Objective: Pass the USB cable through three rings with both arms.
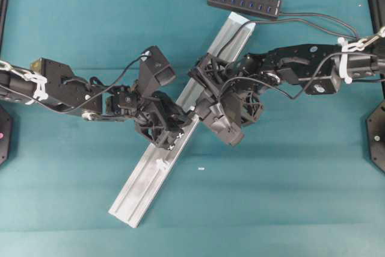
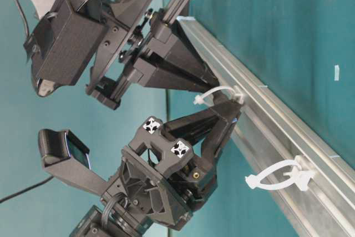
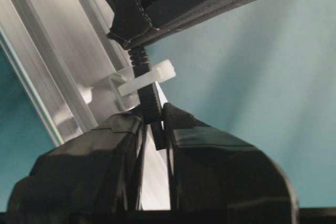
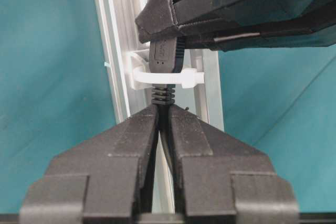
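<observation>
Progress:
- Plug (image 4: 164, 53) of the cable (image 4: 161, 95) sits inside 1 ring (image 4: 173, 77), head through and ribbed collar just short of the loop. I judge this a hand-over across the ring, mid-task.
- The next ring (image 2: 280, 173), toward the near end of the rail (image 1: 141, 188), stands empty. At least that 1 is left.
- Rail toward the hub (image 1: 243, 1) is hidden under the right arm in the overhead view, so I cannot tell whether a ring there is already threaded. The cord does run down the rail from that end, which would fit.

Pincers:
- Right pincer (image 4: 163, 111): fingers pressed together on the cord right behind the collar, on the feeding side of the ring.
- Left pincer (image 3: 155, 116): tips drawn in on the plug's head on the far side of the ring. Only the plug's width keeps them apart, and it looks gripped.
- The 2 pincers face each other, tips near, with the ring between.

The cable:
- Thin, black, limp cord. The plug is a short stiff block with a ribbed strain relief.
- The plug fills most of the loop, so clearance looks tight.
- The rings are pale plastic clips standing up off the silver rail, which lies slantwise on the teal desk (image 1: 289, 185).
</observation>
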